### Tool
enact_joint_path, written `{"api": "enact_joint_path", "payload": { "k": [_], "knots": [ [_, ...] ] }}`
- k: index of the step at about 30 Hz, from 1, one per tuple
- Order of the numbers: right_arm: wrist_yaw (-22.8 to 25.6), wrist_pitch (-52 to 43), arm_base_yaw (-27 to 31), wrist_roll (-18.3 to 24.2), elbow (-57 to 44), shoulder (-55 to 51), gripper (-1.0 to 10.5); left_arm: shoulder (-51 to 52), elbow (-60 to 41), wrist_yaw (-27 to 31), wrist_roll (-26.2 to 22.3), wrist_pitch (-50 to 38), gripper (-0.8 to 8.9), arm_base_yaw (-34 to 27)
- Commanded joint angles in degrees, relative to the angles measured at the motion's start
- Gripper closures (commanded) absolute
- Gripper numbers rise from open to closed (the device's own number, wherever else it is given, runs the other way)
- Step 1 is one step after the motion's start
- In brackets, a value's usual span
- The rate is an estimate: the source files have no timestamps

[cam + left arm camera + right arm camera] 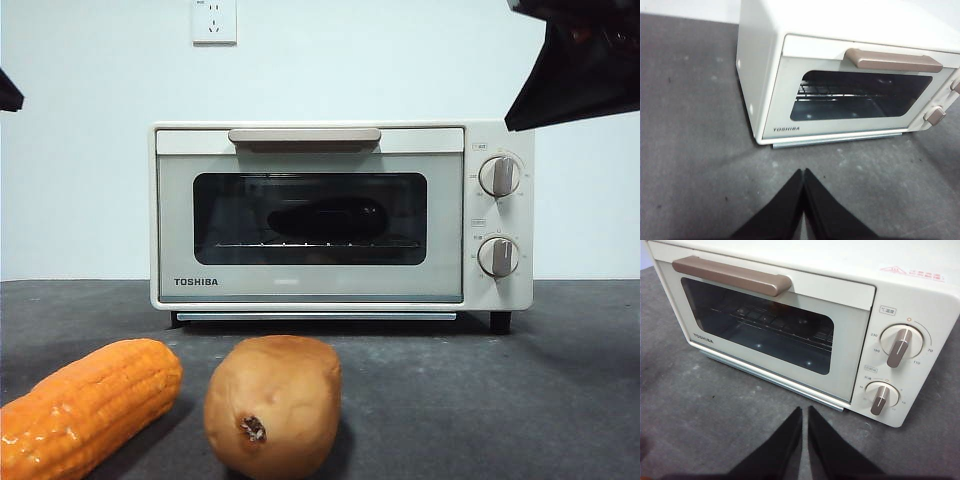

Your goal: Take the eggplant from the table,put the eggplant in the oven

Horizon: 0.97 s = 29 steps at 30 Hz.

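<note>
the eggplant (325, 220) is lying inside the shut oven (340, 215). it looks smooth and slippery, so its middle is best to grab. both grippers (803, 172) (805, 410) are waiting, fingers pressed together, holding nothing.

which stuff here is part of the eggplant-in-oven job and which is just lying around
Part of the job:
- eggplant, dark shape on the rack behind the shut glass door
- oven
- table
- left gripper and right gripper, both shut and empty, in front of the oven

Just lying about:
- pear
- corn cob
- wall socket
</note>
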State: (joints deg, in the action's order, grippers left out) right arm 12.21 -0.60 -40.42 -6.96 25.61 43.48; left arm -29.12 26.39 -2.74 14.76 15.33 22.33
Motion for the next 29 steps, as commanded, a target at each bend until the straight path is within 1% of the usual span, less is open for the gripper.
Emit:
{"api": "enact_joint_path", "payload": {
  "k": [1,12,13,15,16,17,20,25,29],
  "knots": [
    [0.3,-0.7,-0.3,-0.1,0.1,0.2,9.4,-0.4,0.2,0.1,1.3,-0.4,8.10,0.3],
    [0.2,-0.7,-0.3,-0.1,0.1,0.1,9.4,-0.3,0.1,0.1,1.2,-0.4,8.10,0.3],
    [0.3,-0.7,-0.3,-0.1,0.1,0.1,9.4,0.5,0.0,0.1,1.2,0.2,8.10,0.5],
    [0.3,-0.8,-0.3,-0.1,0.1,0.1,9.4,5.2,0.0,0.2,1.1,2.4,8.10,-0.2],
    [0.3,-0.8,-0.3,-0.1,0.1,0.1,9.4,7.5,0.0,0.0,0.4,3.2,8.10,-0.7],
    [0.3,-0.8,-0.3,-0.1,0.1,0.1,9.4,10.6,-0.1,0.1,-3.8,4.0,8.10,-1.8],
    [0.2,-0.8,-0.3,-0.1,0.1,0.1,9.4,18.8,-0.5,0.1,-9.9,5.9,8.10,-6.4],
    [0.2,-0.8,-0.3,-0.1,0.1,0.1,9.4,27.9,-4.0,0.1,-14.6,5.8,8.10,-14.4],
    [0.2,-0.8,-0.3,-0.1,0.1,0.1,9.4,28.9,-9.1,0.1,-15.2,4.3,8.10,-19.1]
  ]
}}
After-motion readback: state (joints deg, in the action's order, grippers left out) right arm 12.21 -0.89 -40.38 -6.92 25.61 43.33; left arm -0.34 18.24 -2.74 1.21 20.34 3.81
